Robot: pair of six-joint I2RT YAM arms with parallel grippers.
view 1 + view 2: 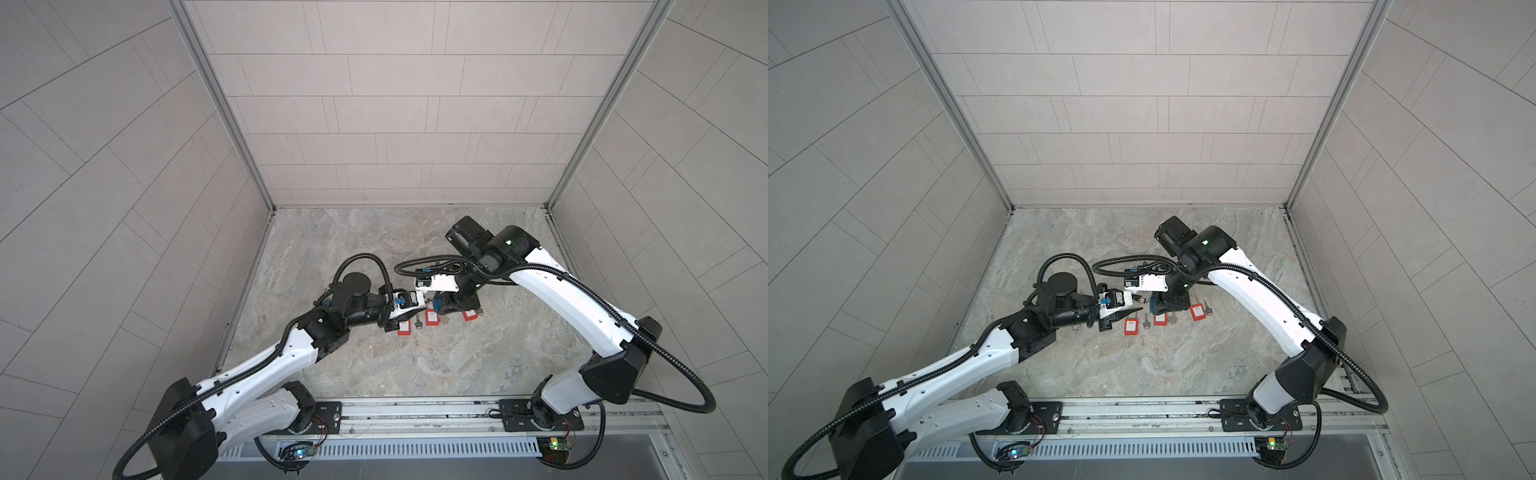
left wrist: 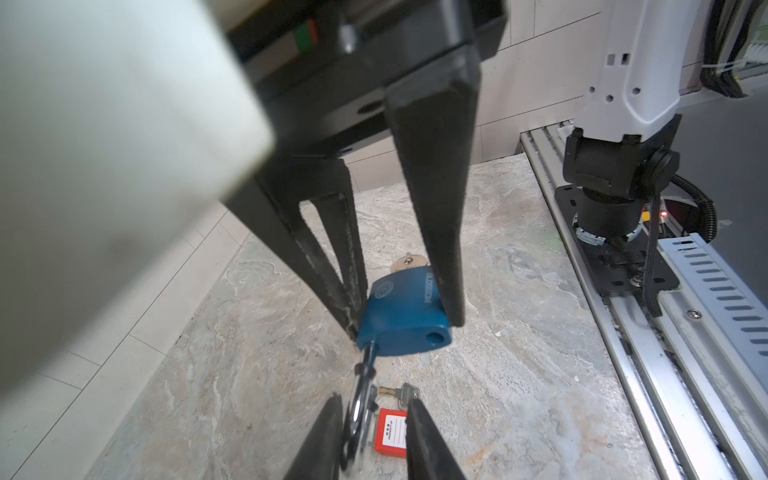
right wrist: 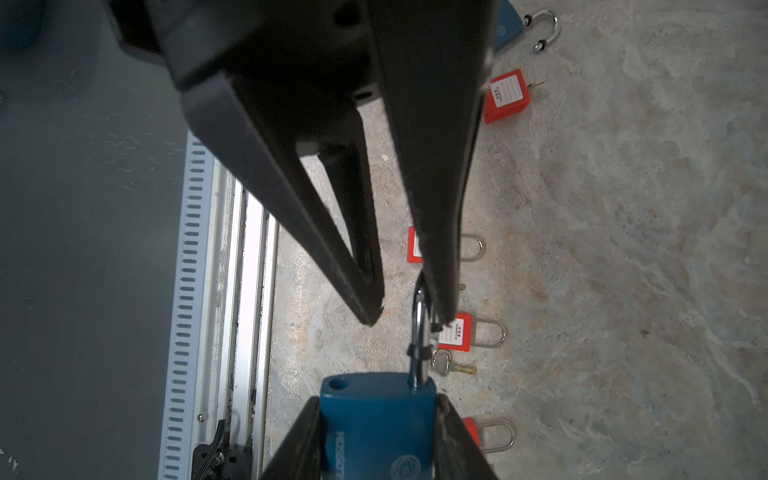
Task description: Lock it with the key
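Up close, I counted four red padlocks [image 3: 507,97] [image 3: 412,247] [image 3: 455,332] [image 3: 471,432] and two blue: the held blue padlock [image 2: 399,316] and a spare blue padlock [image 3: 507,29]. Three keys [image 1: 1145,321] [image 1: 1173,318] [image 1: 1206,306] lay on the table [image 1: 1142,365], spread from 9 to 3 o'clock. The left arm [image 1: 955,365] reached in from 7 o'clock and the right arm [image 1: 1266,303] from 5 o'clock, both bent low. The right gripper [image 2: 404,324] squeezed the held lock's body over the table's middle. On the left gripper [image 3: 407,320] the fingers [image 3: 436,232] stood a bit apart around the shackle [image 3: 419,320], which touched one. One key's head [image 2: 409,262] peeked out behind the body.
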